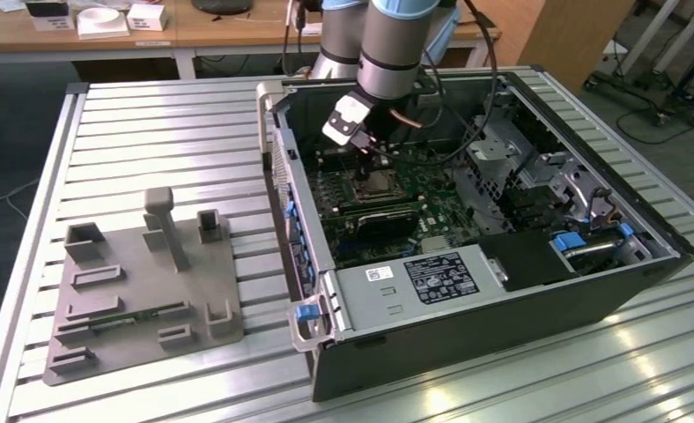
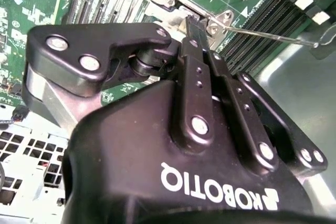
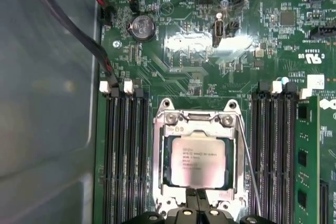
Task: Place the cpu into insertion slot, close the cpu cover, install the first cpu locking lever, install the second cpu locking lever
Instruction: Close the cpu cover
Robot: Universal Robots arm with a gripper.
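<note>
The cpu, silvery-grey topped, lies flat in the insertion slot on the green board. The cpu cover lies down around it, with the chip showing through its window. A thin wire locking lever runs along one side of the socket at a slight angle; in the second wrist view this lever reaches away from the socket corner. My gripper is shut, its fingertips together at the socket's edge with nothing seen between them. In the exterior view the gripper hangs inside the open computer case just above the socket.
Black memory slots flank the socket, with a green memory module on one side. Cables run along the case wall. A grey fixture plate stands on the slatted table at the exterior view's left.
</note>
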